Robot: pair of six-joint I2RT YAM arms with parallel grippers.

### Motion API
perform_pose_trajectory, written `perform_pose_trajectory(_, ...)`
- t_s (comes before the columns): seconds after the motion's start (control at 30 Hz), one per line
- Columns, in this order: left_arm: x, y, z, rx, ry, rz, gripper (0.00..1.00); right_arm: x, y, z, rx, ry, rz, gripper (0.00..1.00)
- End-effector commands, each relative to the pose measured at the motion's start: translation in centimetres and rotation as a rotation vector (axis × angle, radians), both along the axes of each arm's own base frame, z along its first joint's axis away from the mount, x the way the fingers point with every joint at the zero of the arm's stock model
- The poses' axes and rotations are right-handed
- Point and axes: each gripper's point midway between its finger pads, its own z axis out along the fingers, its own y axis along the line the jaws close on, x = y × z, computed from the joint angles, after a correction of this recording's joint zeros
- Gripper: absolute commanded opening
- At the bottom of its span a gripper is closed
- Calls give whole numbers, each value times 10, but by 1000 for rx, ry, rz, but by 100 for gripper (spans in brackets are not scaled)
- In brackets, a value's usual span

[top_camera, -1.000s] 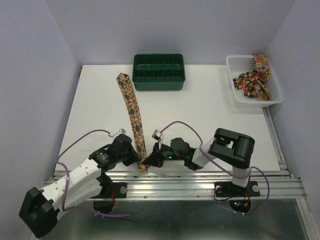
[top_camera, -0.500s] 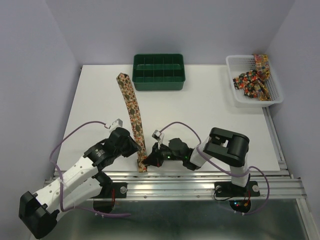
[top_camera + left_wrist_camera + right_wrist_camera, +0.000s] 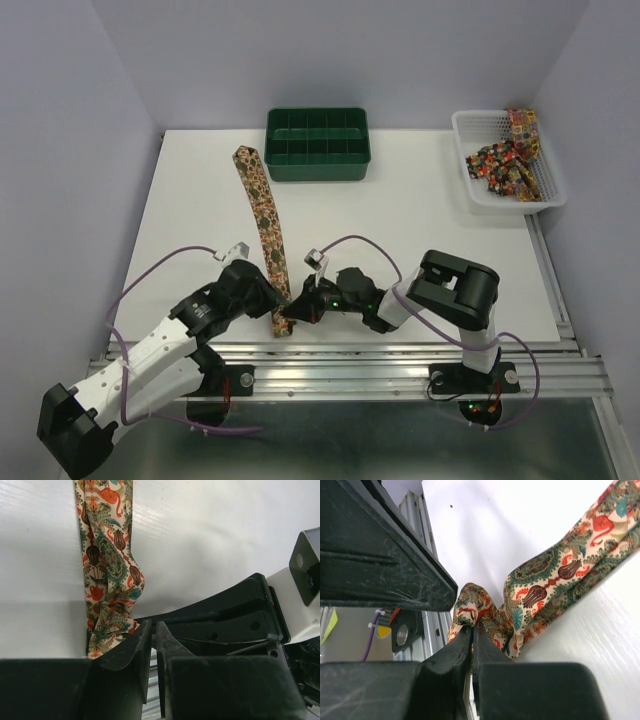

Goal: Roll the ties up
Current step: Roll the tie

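- Left gripper (image 3: 272,298) has shifted beside the tie (image 3: 262,205) since a second ago, its fingers now slightly parted, with nothing between them.
- Right gripper (image 3: 293,312) pinches a crumpled fold at the tie's near end.
- Tie lies lengthwise on the table (image 3: 420,230), its far point near the green tray (image 3: 318,145).

A robotics lab, by the look of it: a white desk (image 3: 420,230) walled in by plain lavender panels (image 3: 60,130), a left arm (image 3: 150,350) and a right arm (image 3: 455,290) bolted to aluminium rails (image 3: 340,362) along its near edge, purple cables (image 3: 350,238) looping loose, small lights (image 3: 478,407) glowing at one base.
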Motion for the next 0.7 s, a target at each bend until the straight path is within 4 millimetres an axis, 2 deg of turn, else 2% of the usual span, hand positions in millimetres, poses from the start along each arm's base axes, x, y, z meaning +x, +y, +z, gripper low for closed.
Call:
perform_pose_trajectory(0.0,1,-2,0,-24,-24,0,21,6,11,21,65,-17,14,1)
perform_pose_trajectory(0.23,0,4,-11,0,1,41,19,19,10,4,22,53,-22,1)
perform_pose_trajectory(0.47,4,8,-16,14,11,80,16,36,9,2,42,80,-41,1)
perform_pose_trajectory(0.67,6,9,-20,21,11,91,15,36,10,-3,38,75,-9,2)
